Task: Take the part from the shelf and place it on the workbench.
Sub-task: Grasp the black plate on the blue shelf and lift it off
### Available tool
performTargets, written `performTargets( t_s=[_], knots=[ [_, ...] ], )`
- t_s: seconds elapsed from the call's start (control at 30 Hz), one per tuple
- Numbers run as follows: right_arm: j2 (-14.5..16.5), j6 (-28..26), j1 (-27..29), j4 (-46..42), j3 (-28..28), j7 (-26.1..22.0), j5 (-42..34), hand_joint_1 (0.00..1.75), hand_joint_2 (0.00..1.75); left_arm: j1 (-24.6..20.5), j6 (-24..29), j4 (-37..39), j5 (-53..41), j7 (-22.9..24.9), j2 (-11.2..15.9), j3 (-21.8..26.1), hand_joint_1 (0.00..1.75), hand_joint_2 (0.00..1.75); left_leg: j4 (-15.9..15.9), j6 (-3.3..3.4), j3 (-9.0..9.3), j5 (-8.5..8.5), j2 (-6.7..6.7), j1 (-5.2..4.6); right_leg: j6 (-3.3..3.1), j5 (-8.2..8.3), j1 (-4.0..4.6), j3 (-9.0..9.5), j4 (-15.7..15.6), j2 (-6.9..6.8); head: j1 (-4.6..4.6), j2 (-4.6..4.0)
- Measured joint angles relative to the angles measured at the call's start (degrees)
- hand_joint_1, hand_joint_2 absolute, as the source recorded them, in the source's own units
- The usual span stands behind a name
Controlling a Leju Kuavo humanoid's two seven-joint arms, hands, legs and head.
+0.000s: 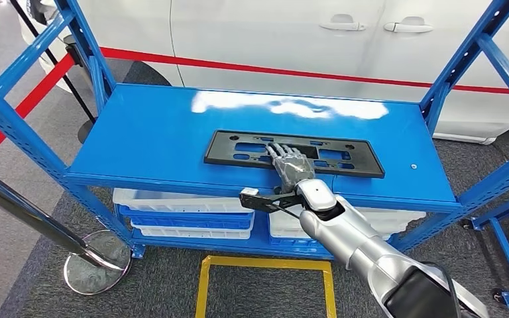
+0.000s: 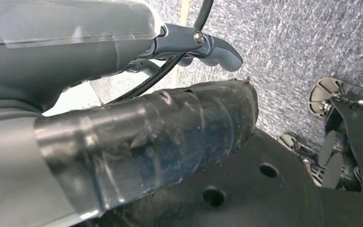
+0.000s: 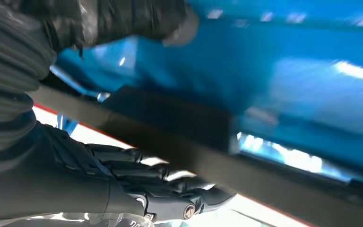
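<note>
Black part (image 1: 294,153) lying flat mid-shelf (image 1: 146,132), long side running 9 to 3. Right hand (image 1: 290,165) resting on its near rail, fingers flat, no real grip yet imo. Looks light, stiff plastic, kinda slick; grab through cutout along near edge.

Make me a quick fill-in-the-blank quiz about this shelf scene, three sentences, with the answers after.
1. The black part lies flat on the top level of a shelf coloured ____.
2. The robot's ____ hand rests on the part.
3. On the level below stand white ____.

Missing words: blue; right; bins
</note>
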Motion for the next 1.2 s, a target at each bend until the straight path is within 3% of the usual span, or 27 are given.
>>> performTargets(
  t_s=[0.27, 0.93, 1.07, 1.2],
  knots=[
    [1.66, 1.31, 0.67, -0.21, -2.22, -0.35, -0.16, 1.75, 1.75, 0.0, -0.01, 0.0, 0.37, -0.33, -0.09, 0.44, 0.0, 0.0, 0.0, 0.0, 0.07, 0.0, 0.0, -0.01, 0.0, 0.0, -0.02, 0.08, 0.01, 0.0, 0.01, 0.0],
    [1.91, 2.58, 1.83, -2.37, -4.83, -0.76, 0.2, 1.75, 1.75, 0.03, 0.07, 0.0, 0.27, -0.55, -0.11, 0.5, 0.0, 0.0, 0.0, 0.0, 0.12, 0.0, -0.02, -0.01, 0.0, 0.0, -0.02, 0.13, 0.0, -0.02, -0.01, 0.0],
    [1.83, 1.86, 2.1, -2.43, -5.08, -0.82, 0.38, 1.75, 1.75, 0.03, -0.2, 0.0, 0.0, -1.11, -0.11, 0.5, 0.0, 1.75, 0.0, 0.0, 0.13, 0.0, -0.02, -0.01, 0.0, 0.0, -0.02, 0.12, 0.0, -0.02, -0.01, 0.0],
    [-0.32, -0.34, 3.7, -3.72, -6.54, -1.8, 0.22, 1.75, 1.75, 0.02, -0.29, 0.0, -1.35, -1.43, -0.22, 0.42, 0.0, 1.75, 0.01, 0.0, 0.12, 0.0, -0.15, -0.02, 0.01, -0.01, -0.04, 0.14, -0.01, -0.14, 0.0, 0.0]
  ],
)
